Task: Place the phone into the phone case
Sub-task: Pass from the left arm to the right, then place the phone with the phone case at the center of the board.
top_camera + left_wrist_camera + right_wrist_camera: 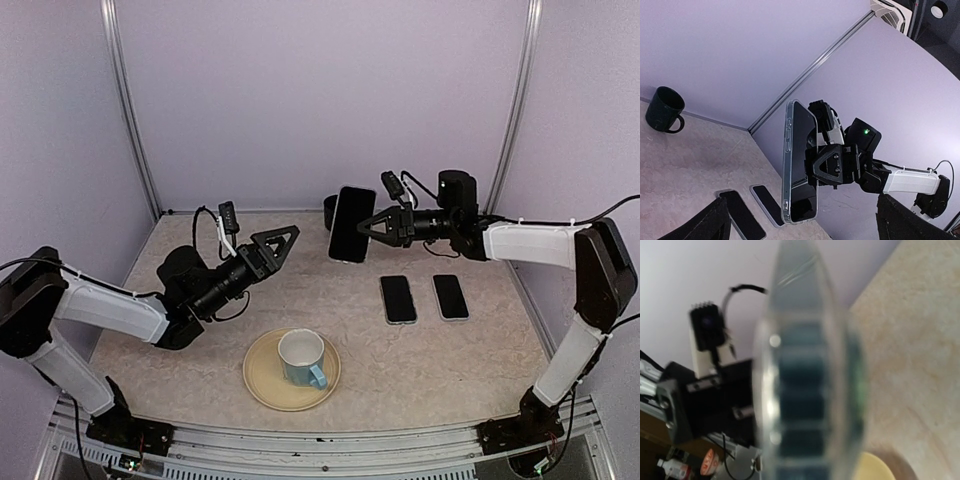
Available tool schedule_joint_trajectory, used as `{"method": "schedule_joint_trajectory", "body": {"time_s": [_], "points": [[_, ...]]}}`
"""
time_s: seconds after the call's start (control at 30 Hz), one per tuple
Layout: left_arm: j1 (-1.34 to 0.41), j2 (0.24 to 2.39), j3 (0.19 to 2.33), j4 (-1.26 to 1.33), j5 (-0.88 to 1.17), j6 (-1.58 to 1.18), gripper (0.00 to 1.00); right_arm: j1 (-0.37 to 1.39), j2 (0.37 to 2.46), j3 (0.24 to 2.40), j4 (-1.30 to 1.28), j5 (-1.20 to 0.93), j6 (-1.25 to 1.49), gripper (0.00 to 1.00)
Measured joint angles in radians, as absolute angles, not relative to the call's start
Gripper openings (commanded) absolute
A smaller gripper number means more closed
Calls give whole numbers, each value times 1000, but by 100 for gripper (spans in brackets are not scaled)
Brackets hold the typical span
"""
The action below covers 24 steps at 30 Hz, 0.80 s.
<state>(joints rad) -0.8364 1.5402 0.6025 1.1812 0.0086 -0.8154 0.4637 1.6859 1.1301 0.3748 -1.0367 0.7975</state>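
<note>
My right gripper (372, 226) is shut on a dark phone (352, 224) with a clear case round its edge and holds it upright in the air above the table's back middle. In the left wrist view the phone (801, 160) stands on end with the right gripper (832, 165) clamped on its side. In the right wrist view its edge (805, 390) fills the frame as a blur and hides my fingers. My left gripper (285, 243) is open and empty, aimed at the phone from the left with a gap between them; its fingertips (710, 225) frame the bottom of its own view.
Two dark phones (398, 298) (451, 296) lie flat side by side at the right, also in the left wrist view (742, 215). A black mug (330, 208) stands at the back. A cup (302, 358) sits on a yellow plate (265, 385) at the front centre.
</note>
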Motion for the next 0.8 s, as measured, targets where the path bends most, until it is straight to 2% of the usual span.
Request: {"method": "schedule_joint_trajectory", "body": {"time_s": [0.27, 0.5, 0.8], "points": [[-825, 1398, 589, 950, -62, -708, 99, 448, 1732, 1201, 191, -1078, 690, 0], [-819, 1355, 593, 759, -88, -675, 99, 448, 1829, 1218, 84, -1065, 639, 0], [-804, 1344, 594, 667, -97, -671, 99, 456, 1930, 1222, 26, -1023, 604, 0]]}}
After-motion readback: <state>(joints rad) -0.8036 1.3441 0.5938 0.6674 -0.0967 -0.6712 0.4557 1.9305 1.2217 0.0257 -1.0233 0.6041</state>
